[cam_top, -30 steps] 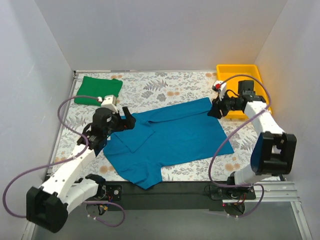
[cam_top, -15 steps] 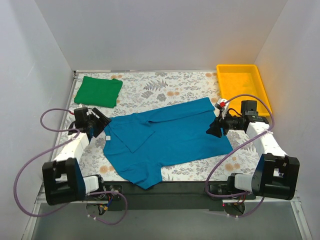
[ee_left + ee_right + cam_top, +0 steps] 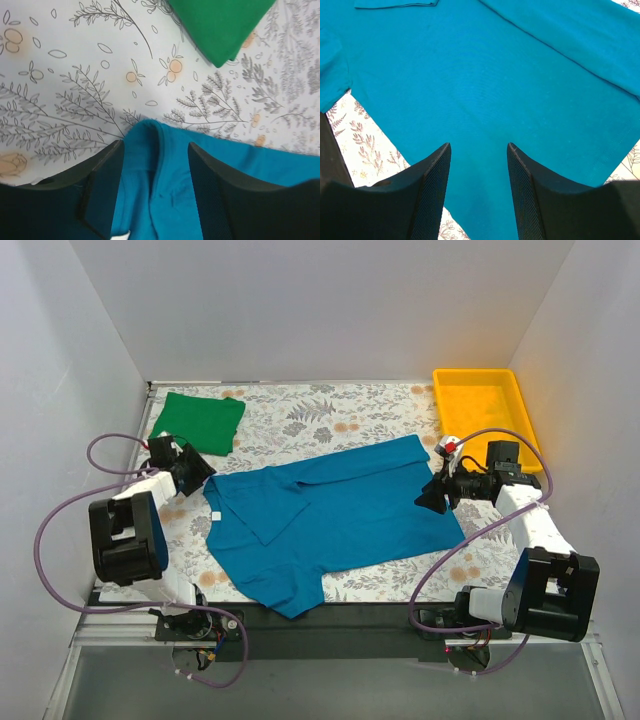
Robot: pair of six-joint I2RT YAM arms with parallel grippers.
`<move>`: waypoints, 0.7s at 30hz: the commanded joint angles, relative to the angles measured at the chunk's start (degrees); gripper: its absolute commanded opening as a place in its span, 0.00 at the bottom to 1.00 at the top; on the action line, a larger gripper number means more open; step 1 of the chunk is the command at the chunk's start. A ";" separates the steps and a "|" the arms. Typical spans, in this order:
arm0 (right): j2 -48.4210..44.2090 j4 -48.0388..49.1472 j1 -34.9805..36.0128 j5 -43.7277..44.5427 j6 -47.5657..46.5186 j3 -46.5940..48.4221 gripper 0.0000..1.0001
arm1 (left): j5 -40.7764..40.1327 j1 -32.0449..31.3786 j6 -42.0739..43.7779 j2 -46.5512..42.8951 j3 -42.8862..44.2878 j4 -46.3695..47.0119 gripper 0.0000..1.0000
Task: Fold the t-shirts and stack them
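Observation:
The teal-blue t-shirt point(image 3: 335, 515) lies spread on the flowered tabletop, one long side folded over. The bright green t-shirt point(image 3: 198, 422) lies folded at the back left; its corner shows in the left wrist view point(image 3: 220, 25). My left gripper point(image 3: 197, 472) is open, its jaws either side of the teal shirt's left shoulder edge point(image 3: 155, 175). My right gripper point(image 3: 432, 498) is open and empty just above the teal shirt's right edge point(image 3: 480, 100); its jaws also show in the right wrist view point(image 3: 477, 150).
A yellow plastic tray point(image 3: 485, 410) stands at the back right corner. White walls close in the table on three sides. Purple cables loop off both arms. A dark rail runs along the near table edge point(image 3: 330, 618).
My left arm has pulled back to the left, off the shirt's folded part, to the shoulder edge. My right gripper has moved from the far right corner down the right edge of the shirt.

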 commanded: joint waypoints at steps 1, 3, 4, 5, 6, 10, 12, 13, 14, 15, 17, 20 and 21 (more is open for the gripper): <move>0.35 1.14 -0.22 -1.90 0.69 1.03 0.56 | -0.42 0.40 5.48 2.05 2.81 -1.18 0.52; 0.61 1.14 -0.22 -1.90 0.78 1.20 0.56 | 0.37 0.31 6.71 3.63 2.99 -1.19 0.51; 0.79 1.14 -0.22 -1.90 0.87 1.29 0.56 | 0.81 0.31 7.06 3.98 2.90 -1.01 0.50; 0.96 1.06 -0.22 -1.82 0.95 1.38 0.56 | 1.42 0.31 7.42 4.68 2.81 -1.01 0.50; 1.05 1.05 -0.22 -1.90 0.87 1.38 0.56 | 1.95 0.31 7.59 4.86 2.72 -0.84 0.50; 1.05 0.88 -0.22 -1.99 1.13 1.46 0.56 | 3.27 0.31 8.30 6.36 3.07 -1.54 0.46; 0.96 0.97 -0.22 -2.17 1.04 1.55 0.56 | 3.01 0.31 8.56 6.88 3.42 -2.15 0.41; 0.79 0.97 -0.22 -2.08 1.04 1.47 0.56 | 3.10 0.31 8.74 7.06 3.60 -2.68 0.39; 0.79 0.97 -0.22 -2.08 1.04 1.55 0.56 | 3.01 0.31 8.83 7.24 3.69 -2.94 0.38; 0.79 0.88 -0.22 -2.17 1.13 1.55 0.56 | 3.10 0.31 8.83 7.15 3.69 -2.95 0.36; 0.79 0.88 -0.22 -2.08 1.22 1.64 0.56 | 3.36 0.22 9.09 7.24 3.78 -3.12 0.33; 0.70 0.79 -0.22 -1.99 1.22 1.55 0.56 | 3.97 0.31 9.18 7.41 4.30 -3.30 0.25; 0.70 0.79 -0.22 -2.08 1.13 1.55 0.56 | 4.15 0.31 9.18 7.41 4.48 -3.30 0.20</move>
